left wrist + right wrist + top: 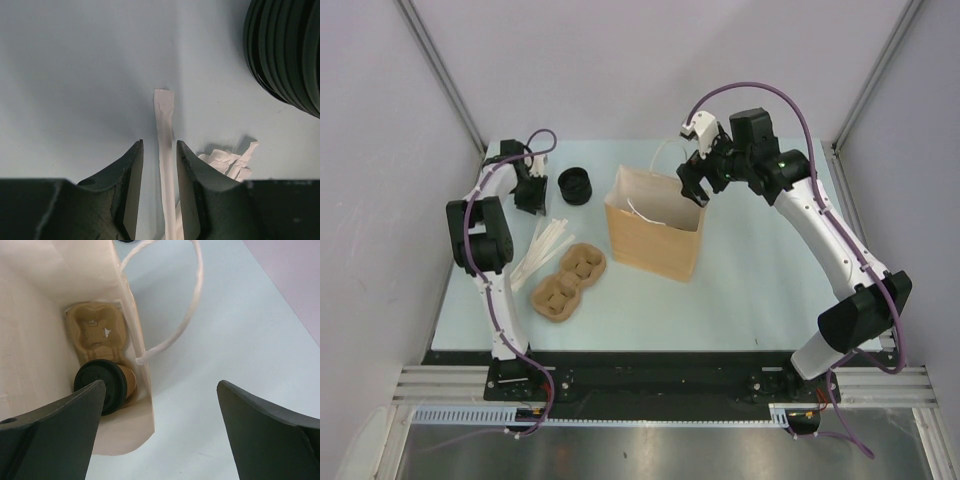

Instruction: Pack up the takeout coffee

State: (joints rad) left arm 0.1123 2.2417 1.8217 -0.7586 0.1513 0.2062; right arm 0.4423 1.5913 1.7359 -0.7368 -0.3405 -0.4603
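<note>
The right gripper [160, 440] is spread wide and empty, its two dark, matte fingers [50, 435] framing the lower corners of its wrist camera. From above, it [693, 192] hangs at the right rim of the open paper bag [655, 235]. Only the right wrist view looks down inside. There the takeout coffee [107, 382] sits at the bottom of the bag, tilted, with its round black lid facing up and a sliver of brown paper wall showing beside it. It is at the near end of a moulded pulp carrier [97, 332] that also lies inside the bag. Whether it is seated in a socket cannot be told. From the top camera the cup is hidden by the smooth tan bag walls. A white cord handle [192, 300] loops out over the pale table [240, 340].

The left gripper [159, 190] has its fingers close together but apart. They straddle one flat, white paper-wrapped straw [165, 150] lying on the table, with a sliver of table showing on the straw's left. The wrist view also shows crumpled wrapper ends [230, 160] and the ribbed edges of a stack of black lids [285, 50]. The top view places that gripper [531, 203] at the far left, just beside the lids, over a fan of straws [542, 245]. A second pulp carrier [568, 283] with two sockets lies on the table near the straws
</note>
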